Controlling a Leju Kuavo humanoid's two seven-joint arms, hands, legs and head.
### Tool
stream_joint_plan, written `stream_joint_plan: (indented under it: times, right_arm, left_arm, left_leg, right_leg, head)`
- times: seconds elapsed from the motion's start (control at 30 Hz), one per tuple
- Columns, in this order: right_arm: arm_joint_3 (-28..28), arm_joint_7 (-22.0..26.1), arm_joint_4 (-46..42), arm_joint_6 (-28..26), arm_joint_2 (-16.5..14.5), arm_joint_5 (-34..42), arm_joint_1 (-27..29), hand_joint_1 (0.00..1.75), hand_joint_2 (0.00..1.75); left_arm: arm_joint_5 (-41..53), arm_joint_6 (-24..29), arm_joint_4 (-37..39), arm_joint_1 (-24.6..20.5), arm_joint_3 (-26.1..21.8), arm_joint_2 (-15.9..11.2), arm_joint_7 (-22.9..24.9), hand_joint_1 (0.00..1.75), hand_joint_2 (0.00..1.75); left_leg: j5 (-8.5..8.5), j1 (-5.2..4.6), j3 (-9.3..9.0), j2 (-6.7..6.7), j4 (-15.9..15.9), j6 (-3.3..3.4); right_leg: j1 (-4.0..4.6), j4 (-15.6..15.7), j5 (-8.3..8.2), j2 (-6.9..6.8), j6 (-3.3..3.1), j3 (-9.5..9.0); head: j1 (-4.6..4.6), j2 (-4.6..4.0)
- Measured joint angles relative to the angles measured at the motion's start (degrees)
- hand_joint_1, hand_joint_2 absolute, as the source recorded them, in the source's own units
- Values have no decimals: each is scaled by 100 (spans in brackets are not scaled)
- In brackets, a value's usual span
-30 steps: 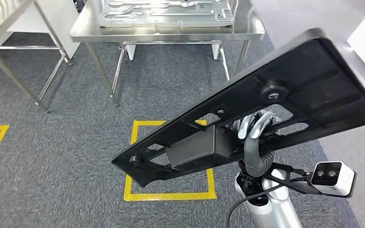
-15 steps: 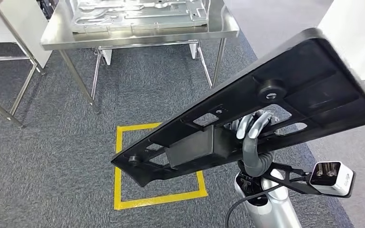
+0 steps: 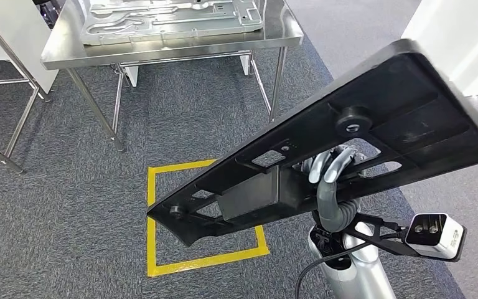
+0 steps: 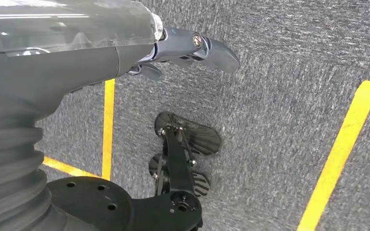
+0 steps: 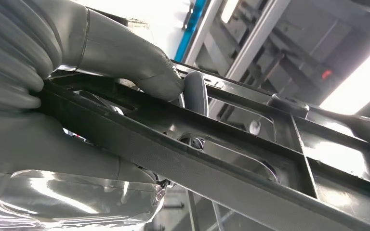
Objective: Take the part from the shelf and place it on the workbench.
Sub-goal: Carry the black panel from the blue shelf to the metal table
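Note:
A long black plastic part with cut-outs and a boxy block slants across the head view, from low centre up to the right edge. My right hand grips it from underneath near its middle. In the right wrist view the thumb presses on the part's ribbed frame. The steel workbench stands ahead at the upper left and carries a silver metal plate. My left hand hangs over the carpet and holds nothing, its fingers apart.
A yellow taped square marks the grey carpet below the part. Another steel table's legs stand at the far left. A white unit rises at the right edge. The right wrist camera juts out beside my forearm.
The whole picture has shifted: the workbench and the yellow square now lie further left, so the camera has moved. The black part stays in my right hand as before.

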State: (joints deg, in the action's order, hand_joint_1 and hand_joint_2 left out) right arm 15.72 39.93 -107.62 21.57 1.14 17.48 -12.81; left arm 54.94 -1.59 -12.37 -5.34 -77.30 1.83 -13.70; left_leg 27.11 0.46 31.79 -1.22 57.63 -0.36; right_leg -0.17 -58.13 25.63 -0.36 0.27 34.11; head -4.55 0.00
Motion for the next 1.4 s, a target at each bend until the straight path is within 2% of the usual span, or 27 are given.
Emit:
stream_joint_plan:
  times: [0.07, 0.1, 0.2, 0.23, 0.27, 0.3, 0.33, 0.4, 0.43, 0.53, 0.6, 0.63, 0.7, 0.73, 0.77, 0.8, 0.87, 0.9, 0.97, 1.07, 1.13, 1.2, 1.23, 1.27, 1.3, 1.33, 1.4]
  right_arm:
    - [-3, -1, -16, -61, 2, -28, -5, 175, 175]
    - [-3, -1, -25, -81, 2, -38, -11, 175, 175]
    - [-4, -1, -36, -90, 2, -49, -12, 175, 175]
    - [-4, -1, -35, -84, 2, -50, -7, 175, 175]
    - [-5, -2, -35, -76, 3, -50, -4, 175, 175]
    - [-5, -2, -35, -66, 3, -50, -2, 175, 175]
    - [-6, -2, -35, -52, 3, -50, -3, 175, 175]
    - [-9, -1, -35, -18, 2, -56, -5, 175, 175]
    - [-13, -1, -35, -5, 2, -61, -8, 175, 175]
    - [-24, -2, -36, 7, 3, -69, -9, 175, 175]
    - [-33, -1, -37, 8, 4, -72, -17, 175, 175]
    - [-40, 0, -38, 9, 4, -81, -17, 175, 175]
    - [-62, 1, -36, 3, 4, -132, 3, 175, 175]
    - [-75, 0, -35, -9, 4, -179, 19, 175, 175]
    - [-86, 0, -34, -37, 5, -237, 31, 175, 175]
    - [-93, 0, -34, -77, 7, -307, 38, 175, 175]
    - [-100, -1, -33, -163, 15, -423, 40, 175, 175]
    - [-102, -1, -31, -191, 20, -461, 41, 175, 175]
    - [-106, -2, -26, -214, 30, -500, 54, 175, 175]
    - [-107, -3, -32, -220, 43, -520, 69, 175, 175]
    - [-107, -2, -37, -215, 50, -482, 59, 175, 175]
    - [-107, -2, -32, -195, 55, -384, 55, 175, 175]
    - [-107, -2, -27, -187, 56, -335, 58, 175, 175]
    - [-107, -2, -20, -181, 58, -298, 59, 175, 175]
    - [-107, -2, -12, -179, 60, -277, 59, 175, 175]
    - [-107, -2, -7, -176, 61, -268, 58, 175, 175]
    - [-107, -3, 9, -172, 64, -258, 52, 175, 175]
  left_arm:
    - [22, -22, -1, -3, 7, -14, -17, 0, 175]
    - [29, -32, -1, -5, 11, -19, -25, 0, 175]
    - [34, -40, -2, 3, 14, -25, -31, 0, 175]
    - [29, -38, -2, 9, 14, -25, -31, 0, 175]
    - [25, -35, -2, 14, 13, -26, -33, 0, 175]
    - [20, -32, -2, 16, 13, -26, -37, 0, 175]
    - [15, -29, -2, 16, 13, -27, -44, 0, 175]
    - [14, -27, -2, 11, 13, -35, -61, 0, 175]
    - [14, -27, -2, 7, 13, -40, -69, 0, 175]
    - [14, -27, -2, 4, 13, -43, -81, 0, 175]
    - [14, -27, -2, 5, 13, -42, -86, 0, 175]
    - [14, -29, -2, 4, 13, -41, -91, 0, 175]
    - [11, -36, -2, 6, 13, -41, -99, 0, 175]
    - [9, -40, -2, 12, 13, -41, -101, 0, 175]
    - [5, -41, -2, 18, 12, -41, -101, 0, 175]
    - [1, -43, -2, 24, 11, -41, -102, 0, 175]
    - [-3, -44, -2, 27, 10, -39, -108, 0, 175]
    - [-4, -45, -2, 20, 10, -38, -113, 0, 175]
    - [-2, -45, -2, 5, 11, -37, -116, 0, 175]
    - [-1, -44, -2, 6, 10, -37, -121, 0, 175]
    - [3, -45, -1, -8, 11, -36, -122, 0, 175]
    - [8, -45, -1, -12, 13, -34, -119, 0, 175]
    - [7, -44, -1, 0, 13, -34, -117, 0, 175]
    - [7, -43, -1, 15, 13, -34, -116, 0, 175]
    - [7, -43, -1, 29, 13, -34, -115, 0, 175]
    - [7, -43, -1, 36, 13, -35, -115, 0, 175]
    - [7, -43, -2, 50, 12, -42, -115, 0, 175]
  left_leg:
    - [85, 11, 18, -1, 101, -64]
    - [202, 17, 104, 13, 303, -91]
    - [660, 27, 669, 61, 1410, -132]
    - [687, 27, 812, 64, 1642, -139]
    - [598, 27, 856, 65, 1659, -138]
    - [407, 26, 780, 66, 1432, -126]
    - [171, 25, 619, 70, 1046, -101]
    - [-109, 4, 289, 86, 319, -26]
    - [-138, -9, 202, 92, 129, 11]
    - [-95, -7, 127, 96, 3, 109]
    - [-72, 13, 45, 95, -24, 173]
    - [-54, 18, 10, 92, -30, 196]
    - [1, 16, -38, 95, -29, 215]
    - [37, 16, -69, 112, -28, 207]
    - [77, 17, -110, 133, -27, 196]
    - [122, 20, -169, 163, -26, 181]
    - [222, 31, -298, 224, -28, 145]
    - [262, 37, -343, 261, -28, 120]
    - [308, 51, -375, 321, -42, 45]
    - [324, 54, -451, 329, 47, -55]
    - [413, 59, -230, 259, 529, -83]
    - [663, 60, 255, 209, 1262, -104]
    - [808, 60, 481, 203, 1512, -108]
    - [893, 59, 639, 200, 1599, -103]
    - [855, 57, 713, 197, 1500, -86]
    - [654, 49, 705, 194, 1226, -59]
    - [-1, 9, 619, 177, 538, 18]
  right_leg:
    - [-23, 37, -2, 26, -69, -34]
    - [-35, 55, -3, 34, -105, -57]
    - [-20, 60, 25, 54, -172, -95]
    - [-13, 59, 37, 69, -179, -108]
    - [-9, 57, 52, 88, -179, -127]
    - [-5, 56, 72, 107, -171, -155]
    - [-3, 56, 97, 122, -160, -189]
    - [17, 48, 153, 144, -119, -241]
    - [24, 50, 171, 149, -92, -253]
    - [28, -17, 170, 148, 13, -260]
    - [13, -284, 279, 120, 75, -146]
    - [-1, -580, 404, 106, 103, 23]
    - [-26, -1319, 668, 96, 146, 501]
    - [-40, -1573, 710, 94, 163, 705]
    - [-54, -1628, 639, 91, 172, 810]
    - [-69, -1467, 462, 89, 176, 801]
    - [-96, -717, -44, 145, 177, 534]
    - [-95, -371, -155, 197, 163, 415]
    - [-71, -63, -165, 279, 89, 311]
    - [-63, 22, -96, 202, -61, 135]
    - [-64, 52, -21, 134, -125, -44]
    - [-39, 56, 91, 87, -163, -170]
    - [-26, 56, 148, 76, -173, -230]
    - [-15, 56, 210, 74, -179, -302]
    - [-5, 56, 276, 75, -181, -387]
    - [5, 56, 348, 74, -179, -482]
    - [20, 58, 489, 74, -160, -646]
  head:
    - [-1, 0]
    - [-1, 0]
    - [0, 0]
    - [0, 0]
    - [0, 0]
    - [0, 0]
    - [0, 0]
    - [-1, 0]
    - [-1, 0]
    - [0, 0]
    - [0, 0]
    - [0, 0]
    - [0, 0]
    - [0, 0]
    - [0, 0]
    - [0, 0]
    - [0, 0]
    - [1, 0]
    - [2, 0]
    - [1, 0]
    - [0, 0]
    - [0, 0]
    - [0, 0]
    - [-1, 0]
    - [-1, 0]
    - [-1, 0]
    - [1, 0]
